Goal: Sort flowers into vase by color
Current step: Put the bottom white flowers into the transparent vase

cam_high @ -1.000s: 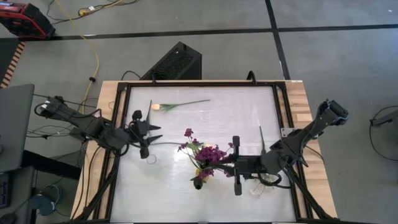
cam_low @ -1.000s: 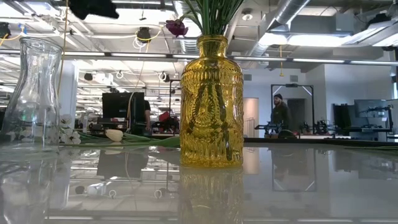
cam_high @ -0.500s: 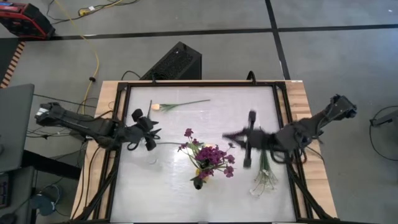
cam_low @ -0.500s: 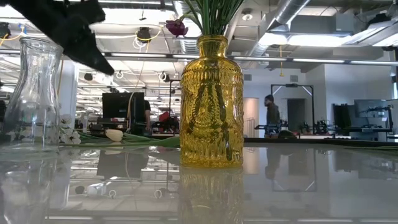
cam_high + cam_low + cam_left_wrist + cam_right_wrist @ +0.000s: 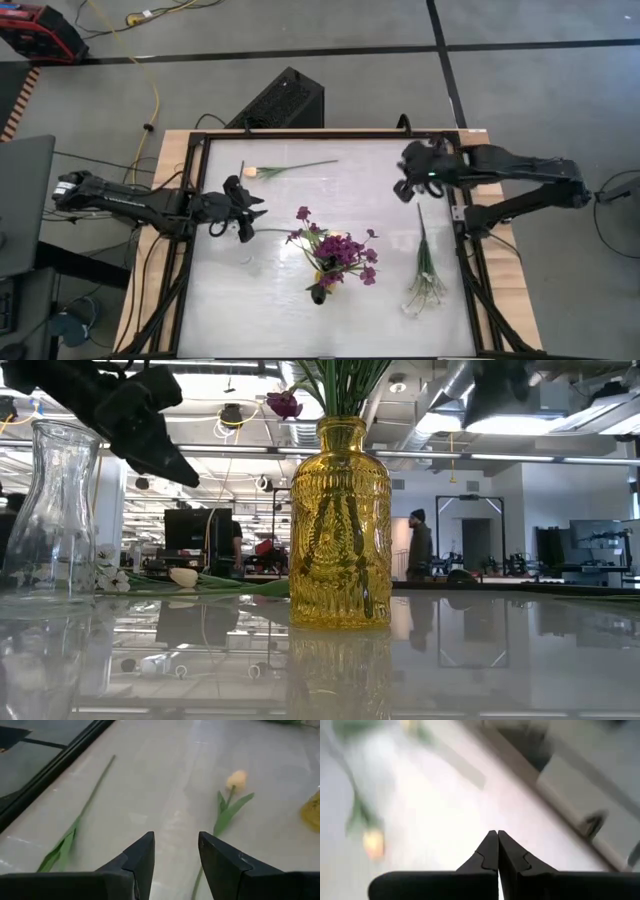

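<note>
1. Left wrist view is showing my left gripper (image 5: 176, 851) with its fingers parted and nothing between them, hovering over bare tabletop, a green stem lying off to one side and a cream-peach tulip (image 5: 236, 779) ahead.
2. My right gripper (image 5: 497, 847) is pressing its fingers tip to tip on nothing, so I am judging that arm to be carrying no flower.
3. In the high view, my left gripper (image 5: 240, 207) is sitting near the table's left side, just short of the cream-peach tulip (image 5: 250, 172), whose stem is running toward the far middle; I am reading the parted fingers as readiness to pick it up.
4. My right gripper (image 5: 408, 180) is hanging near the far right of the table (image 5: 380, 300), well apart from the vases, probably keeping out of the left arm's way.
5. A yellow vase (image 5: 340, 525) is standing mid-table holding the purple flowers (image 5: 342, 250), grouped there by colour.
6. A white spray (image 5: 426, 280) is lying flat on the right side, not yet in a vase.
7. A clear glass vase (image 5: 55, 510) is standing apart from the yellow one; I cannot tell what it is holding.
</note>
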Robot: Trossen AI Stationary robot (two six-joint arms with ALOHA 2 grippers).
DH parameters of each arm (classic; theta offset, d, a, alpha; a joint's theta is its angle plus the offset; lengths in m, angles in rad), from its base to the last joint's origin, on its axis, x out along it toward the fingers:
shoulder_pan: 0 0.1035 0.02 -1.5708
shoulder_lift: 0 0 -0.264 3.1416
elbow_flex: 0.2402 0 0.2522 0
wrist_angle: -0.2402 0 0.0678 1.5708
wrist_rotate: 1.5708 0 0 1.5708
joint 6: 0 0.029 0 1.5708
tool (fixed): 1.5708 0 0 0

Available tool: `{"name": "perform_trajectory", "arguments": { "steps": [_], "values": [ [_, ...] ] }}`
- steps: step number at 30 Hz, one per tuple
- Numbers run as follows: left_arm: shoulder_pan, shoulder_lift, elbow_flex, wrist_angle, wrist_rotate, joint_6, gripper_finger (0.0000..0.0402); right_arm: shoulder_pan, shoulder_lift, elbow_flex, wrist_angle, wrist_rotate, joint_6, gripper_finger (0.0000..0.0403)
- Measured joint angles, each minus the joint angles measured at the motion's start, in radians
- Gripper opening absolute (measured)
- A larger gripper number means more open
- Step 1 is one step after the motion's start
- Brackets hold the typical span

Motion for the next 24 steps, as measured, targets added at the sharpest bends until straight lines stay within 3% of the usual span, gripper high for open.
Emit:
{"name": "perform_trajectory", "arguments": {
  "steps": [4, 8, 10, 14, 19, 24],
  "values": [
    [0.000, 0.000, 0.000, 0.000, 0.002, -0.004, 0.0142, -0.054, 0.064, -0.071, -0.196, -0.201, -0.108, 0.0030],
    [0.000, 0.000, 0.000, 0.002, 0.009, -0.014, 0.0142, -0.057, 0.136, -0.182, -0.382, -0.255, -0.273, 0.0031],
    [0.000, 0.000, 0.000, 0.005, 0.010, -0.021, 0.0142, -0.057, 0.166, -0.246, -0.396, -0.293, -0.358, 0.0031],
    [0.000, 0.000, 0.000, 0.005, 0.027, -0.028, 0.0142, -0.048, 0.238, -0.311, -0.357, -0.468, -0.453, 0.0030],
    [-0.001, 0.000, 0.000, 0.005, 0.036, -0.030, 0.0142, 0.030, 0.348, -0.275, -0.361, -0.466, -0.483, 0.0031],
    [-0.001, 0.000, 0.000, 0.029, 0.036, -0.030, 0.0142, 0.150, 0.447, -0.258, -0.407, -0.460, -0.801, 0.0031]
  ]
}}
